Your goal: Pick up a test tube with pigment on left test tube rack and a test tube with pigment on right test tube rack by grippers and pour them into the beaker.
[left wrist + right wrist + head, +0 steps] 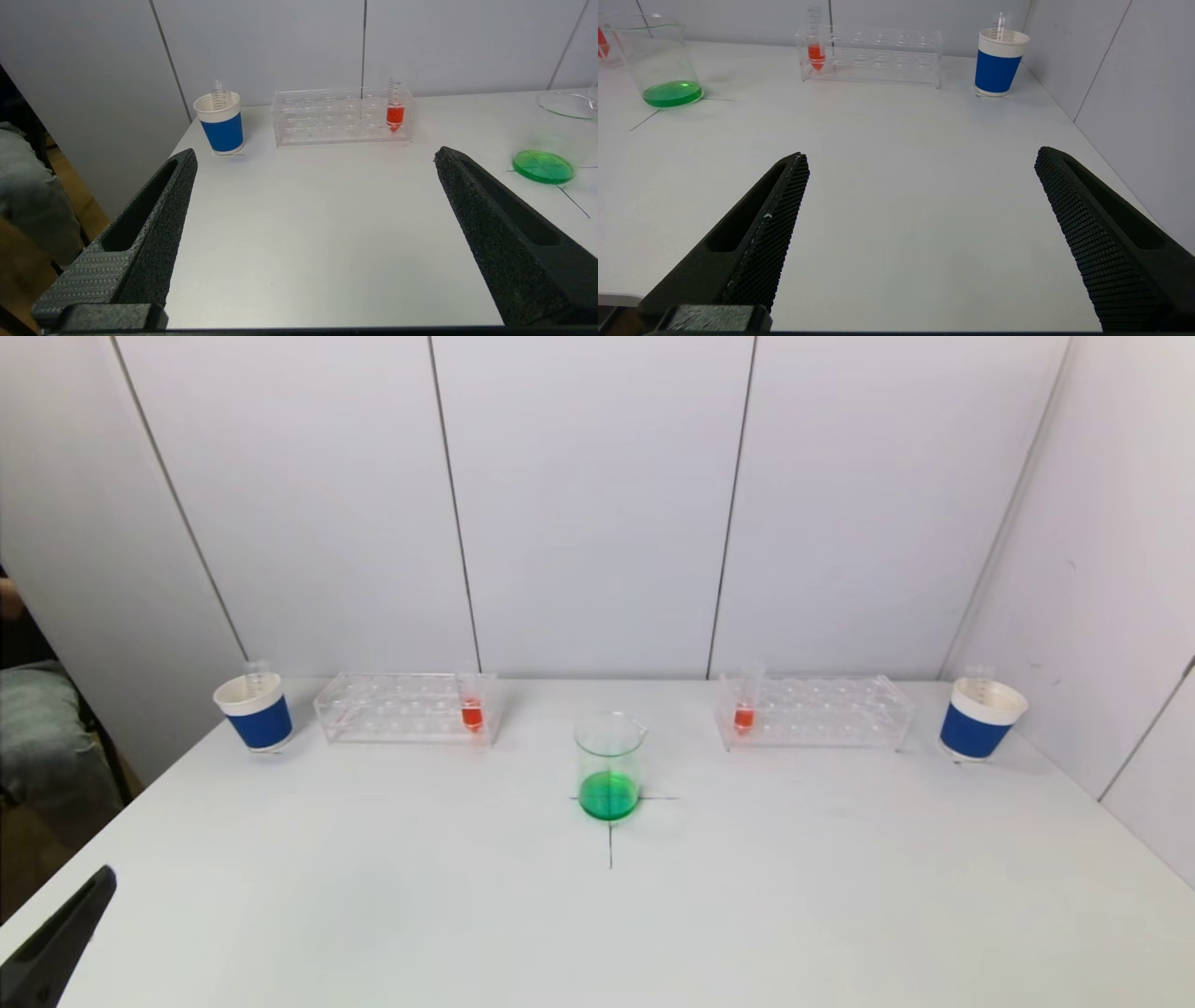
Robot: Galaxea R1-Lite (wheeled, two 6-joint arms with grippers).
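Note:
A glass beaker (609, 765) with green liquid stands at the table's middle on a black cross mark. The clear left rack (406, 707) holds one test tube with red pigment (471, 709) at its inner end; the tube also shows in the left wrist view (395, 109). The clear right rack (812, 711) holds one red-pigment tube (744, 711), which also shows in the right wrist view (816, 46). My left gripper (315, 156) is open and empty, well above the near left of the table. My right gripper (920, 156) is open and empty over the near right, outside the head view.
A blue and white paper cup (255, 711) with an empty tube stands left of the left rack. A like cup (979, 719) stands right of the right rack. White wall panels close the back and right side. The table's left edge (121, 812) drops off.

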